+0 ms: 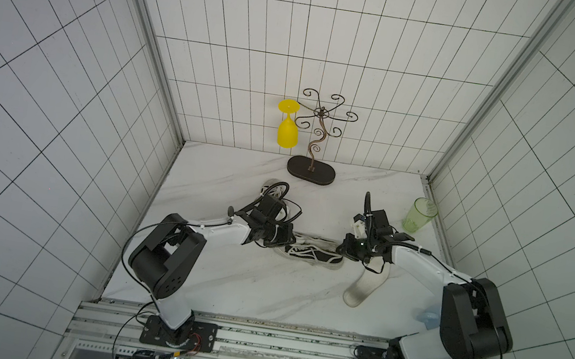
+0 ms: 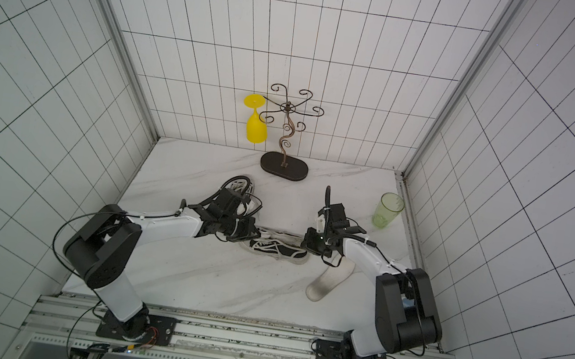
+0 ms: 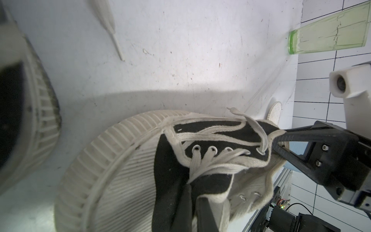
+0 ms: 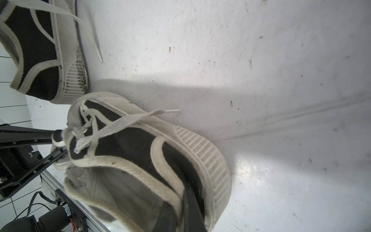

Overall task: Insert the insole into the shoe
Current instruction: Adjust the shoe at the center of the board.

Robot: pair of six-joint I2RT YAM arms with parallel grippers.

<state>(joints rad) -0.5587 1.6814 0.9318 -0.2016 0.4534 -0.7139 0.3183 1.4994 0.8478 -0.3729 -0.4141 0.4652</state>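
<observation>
Since both claws are shut on the shoe (image 1: 313, 257), I have nothing free for the insole (image 1: 365, 284), and that is my main worry. My left claw (image 1: 288, 244) pinches the black canvas by the lace eyelets at one end. My right claw (image 1: 340, 250) pinches the trimmed collar at the other. The shoe hangs or rests between them at mid tabletop (image 1: 223, 286) (I cannot tell which). The insole lies flat on the tabletop, outside the shoe and unheld, with one end tucked beneath my right forearm (image 1: 420, 264).

Whichever claw I free, I expect the soft upper to sag and the mouth to close (canvas has no spring of its own). The insole would then jam on the collar or fold. A thin pinch on fabric could also slip if I pull the two ends apart too hard. The loose laces (image 4: 128, 122) drape across the upper and over the sole's rim, where they could snag a finger or get dragged in under the insole. Swinging the right arm could sweep the insole towards the front edge or clip the green cup (image 1: 419, 215) standing near that wrist. The second shoe (image 1: 273, 188) lies just behind my left wrist and is easy to nudge.

I can read no writing anywhere. No brand shows on either shoe. A small dark mark on the sole's rim in the right wrist view is too small to make out, and the cup shows no print.
</observation>
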